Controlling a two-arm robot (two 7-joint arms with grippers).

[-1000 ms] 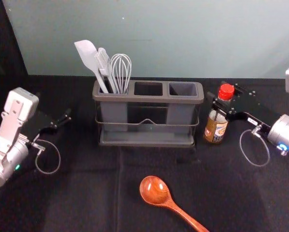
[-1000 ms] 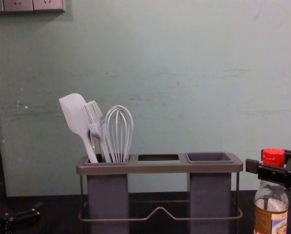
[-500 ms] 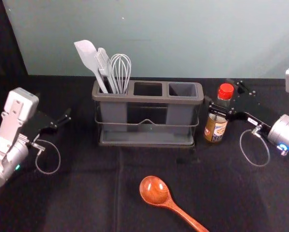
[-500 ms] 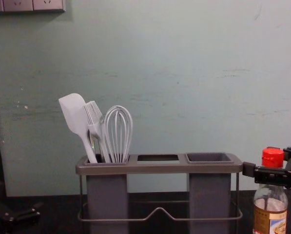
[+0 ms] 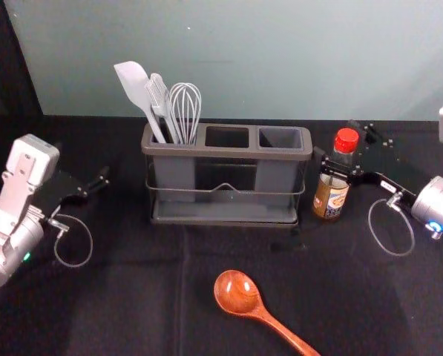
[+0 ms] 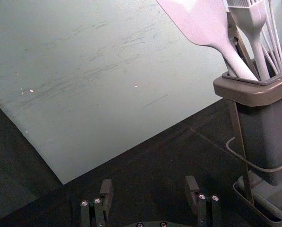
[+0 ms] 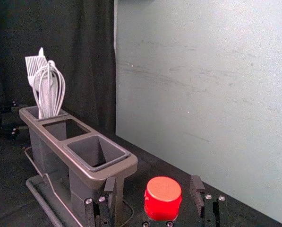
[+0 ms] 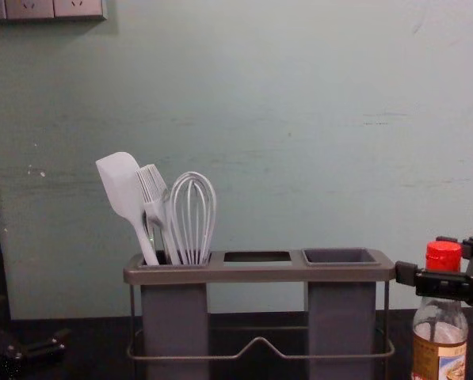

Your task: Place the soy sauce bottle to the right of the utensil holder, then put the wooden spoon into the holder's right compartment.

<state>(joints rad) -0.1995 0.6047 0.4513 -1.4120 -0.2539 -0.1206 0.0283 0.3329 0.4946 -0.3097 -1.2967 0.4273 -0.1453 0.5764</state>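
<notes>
The black cloth bears everything; upon it stands the utensil holder, square to the view, its right compartment vacant and so ready for the spoon; the left gripper is parked well off the holder's left side, its fingers wide with nothing between them, presumably kept back because one arm can do this work; the right gripper is beside the holder's right end, its fingers wide and straddling the neck of the soy sauce bottle with a gap at each side of the cap, so it bears none of the weight.

The bottle stands upright on the cloth, just beside the holder's right end, where the task wants it; the placing looks done, and the next move is likely a straight draw back, since a sideways brush could tip so tall a thing; the wooden spoon lies in front of the holder, bowl toward it and handle toward the near side, which should suit a grip on the handle; the spatula, whisk and brush lean together in the left compartment, leaving the right one free; the red cap sits on the bottle.
</notes>
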